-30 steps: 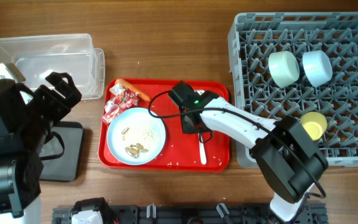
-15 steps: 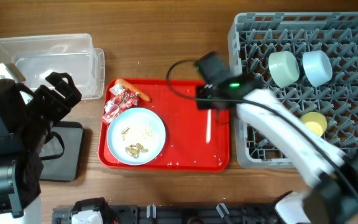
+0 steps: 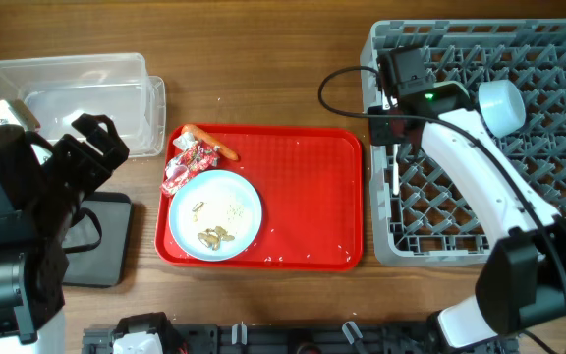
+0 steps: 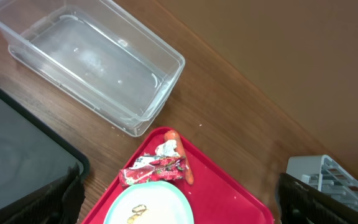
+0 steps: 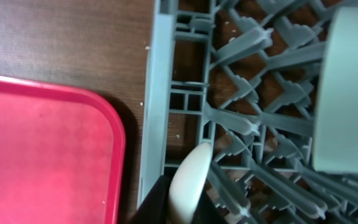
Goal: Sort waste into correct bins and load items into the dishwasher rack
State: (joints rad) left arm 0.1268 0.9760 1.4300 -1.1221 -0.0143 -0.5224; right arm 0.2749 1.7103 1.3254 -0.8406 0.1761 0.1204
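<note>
My right gripper (image 3: pixel 389 126) is shut on the white plastic spoon (image 5: pixel 189 180) and holds it over the left edge of the grey dishwasher rack (image 3: pixel 558 59). The rack wall (image 5: pixel 160 93) is right beside the spoon. The light blue bowl (image 3: pixel 502 106) stands in the rack, and the mint green bowl (image 5: pixel 347 87) shows at the right of the right wrist view. The pale blue plate (image 3: pixel 215 214) with brownish scraps (image 3: pixel 214 236) lies on the red tray (image 3: pixel 308 197), next to the red-and-white wrapper (image 3: pixel 187 165), the carrot piece (image 3: pixel 211 142) and white tissue (image 4: pixel 165 148). My left gripper (image 4: pixel 179 202) is open and empty above the tray's left end.
The clear tub (image 3: pixel 77 98) stands at the back left. The black tray (image 3: pixel 106 241) lies in front of it, mostly under my left arm. The right arm and its cable stretch across the rack's left half. Bare wood lies between the tub and the rack.
My right gripper has lifted the spoon off the red tray and carried it up and to the right, to the rack's left edge. The left arm has not moved.
</note>
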